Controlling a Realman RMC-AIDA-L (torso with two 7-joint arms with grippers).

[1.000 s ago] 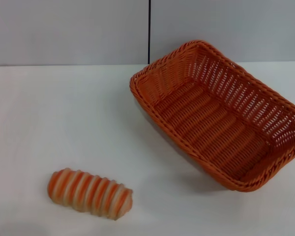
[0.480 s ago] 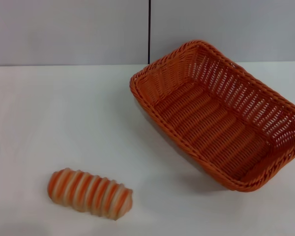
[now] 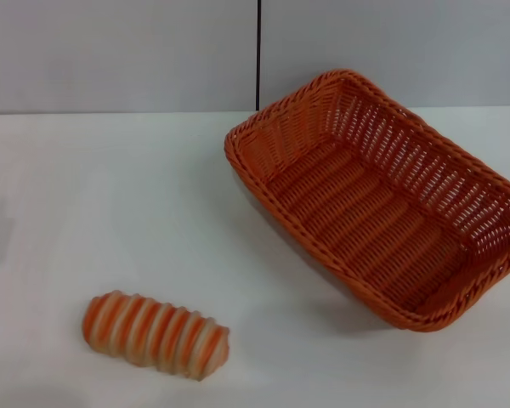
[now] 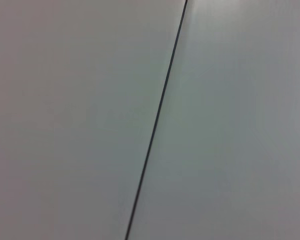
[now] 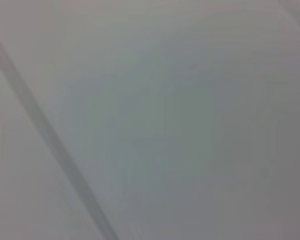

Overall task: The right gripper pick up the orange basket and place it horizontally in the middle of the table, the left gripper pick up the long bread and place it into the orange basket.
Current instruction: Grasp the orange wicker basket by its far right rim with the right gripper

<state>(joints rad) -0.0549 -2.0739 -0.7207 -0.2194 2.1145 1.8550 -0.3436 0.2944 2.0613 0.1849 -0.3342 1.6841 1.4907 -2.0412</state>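
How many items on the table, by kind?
Baskets: 1, the orange basket, lying askew toward the right side of the table.
Breads: 1, the long bread, near the front left, apart from the basket.
Total: 2. No gripper is in view.

There is no text, label, brand, number or sign to read in any view. The orange basket (image 3: 382, 200), the long bread (image 3: 155, 334) and the white table (image 3: 110, 212) carry no writing.
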